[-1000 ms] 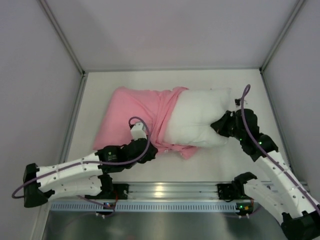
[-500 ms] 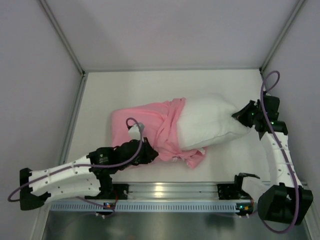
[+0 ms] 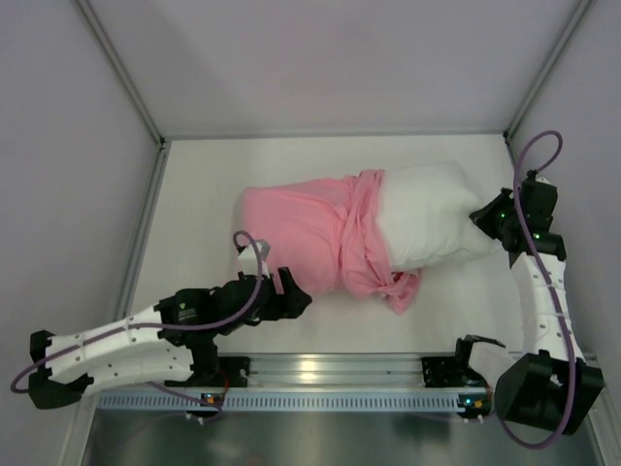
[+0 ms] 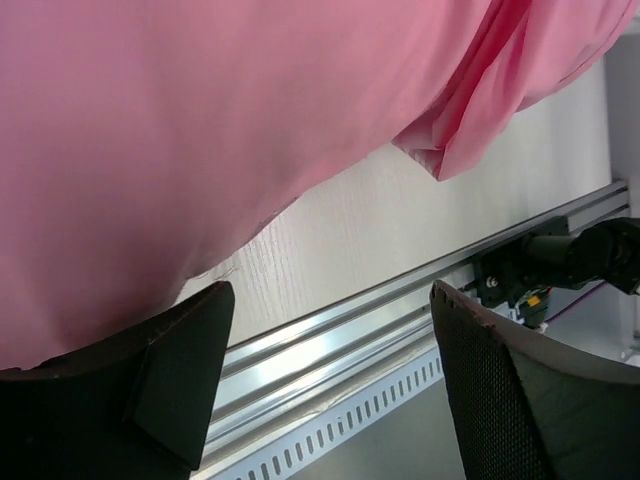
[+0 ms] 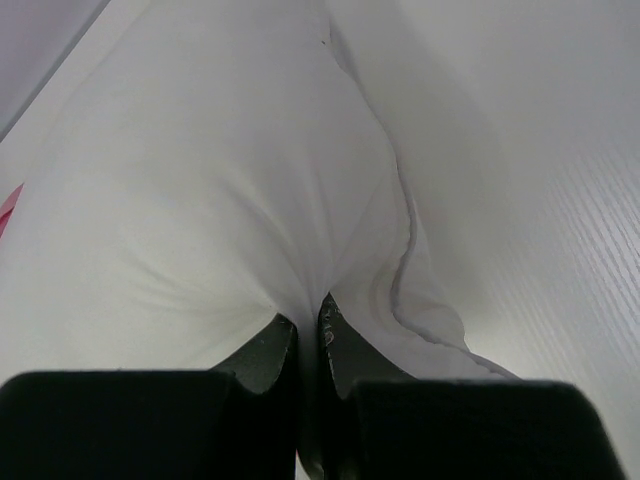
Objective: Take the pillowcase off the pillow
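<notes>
The white pillow lies across the table, its right half bare. The pink pillowcase still covers its left half and is bunched in folds near the middle. My left gripper sits just in front of the pillowcase's near edge, open. In the left wrist view the pillowcase fills the top, and nothing lies between the fingers of the gripper. My right gripper is at the pillow's right end. In the right wrist view it is shut on a pinch of the pillow.
An aluminium rail runs along the near edge of the white table and also shows in the left wrist view. Grey enclosure walls stand on the left, right and far sides.
My left gripper has opened and let go of the pillowcase. My right arm has swung out to the right with the pillow's end, and pillow and pillowcase have slid right.
</notes>
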`<state>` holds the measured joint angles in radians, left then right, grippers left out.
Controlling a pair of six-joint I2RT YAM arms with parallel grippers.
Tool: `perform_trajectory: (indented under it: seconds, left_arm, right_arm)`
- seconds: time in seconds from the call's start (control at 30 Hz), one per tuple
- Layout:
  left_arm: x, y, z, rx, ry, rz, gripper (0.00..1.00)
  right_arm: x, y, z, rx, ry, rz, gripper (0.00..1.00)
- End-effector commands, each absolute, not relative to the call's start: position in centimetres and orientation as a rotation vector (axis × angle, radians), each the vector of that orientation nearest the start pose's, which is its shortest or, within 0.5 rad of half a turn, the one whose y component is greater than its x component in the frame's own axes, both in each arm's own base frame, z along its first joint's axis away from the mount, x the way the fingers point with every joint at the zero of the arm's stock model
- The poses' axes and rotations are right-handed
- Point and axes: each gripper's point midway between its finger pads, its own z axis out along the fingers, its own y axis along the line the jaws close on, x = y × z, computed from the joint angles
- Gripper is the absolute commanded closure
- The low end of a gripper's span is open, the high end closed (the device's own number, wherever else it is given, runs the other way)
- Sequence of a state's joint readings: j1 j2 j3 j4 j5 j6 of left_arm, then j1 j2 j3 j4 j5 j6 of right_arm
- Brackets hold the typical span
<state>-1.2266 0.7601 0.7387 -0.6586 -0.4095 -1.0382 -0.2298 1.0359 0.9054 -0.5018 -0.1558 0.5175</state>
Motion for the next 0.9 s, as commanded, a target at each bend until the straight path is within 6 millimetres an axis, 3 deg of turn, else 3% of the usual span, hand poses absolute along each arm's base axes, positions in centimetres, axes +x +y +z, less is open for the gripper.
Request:
perform_trajectory:
  seconds: [0.0, 0.2, 0.23, 0.3, 0.53, 0.87]
  left_arm:
    - [12.0, -20.1, 17.5, -0.154, 2.277, -0.801, 0.18]
    - [12.8, -16.1, 20.3, -0.340, 2.151, -0.823, 0.17]
    - [12.9, -15.3, 20.1, -0.347, 2.157, -0.779, 0.03]
    - [13.2, -15.0, 20.5, -0.348, 2.156, -0.736, 0.01]
    - [13.2, -14.3, 17.4, -0.324, 2.305, -0.416, 0.01]
    - [12.4, -13.7, 16.4, -0.371, 2.322, -0.481, 0.13]
  right_arm:
    - [33.5, -5.2, 24.1, 0.709, 1.923, 0.278, 1.00]
    - [33.2, -6.4, 24.0, 0.754, 1.913, 0.306, 1.00]
    - [33.2, -6.4, 23.9, 0.754, 1.914, 0.319, 1.00]
    - [33.2, -6.3, 24.0, 0.754, 1.914, 0.331, 1.00]
    - [33.4, -6.2, 24.7, 0.746, 1.901, 0.365, 1.00]
    - [33.7, -6.5, 24.4, 0.759, 1.902, 0.385, 1.00]
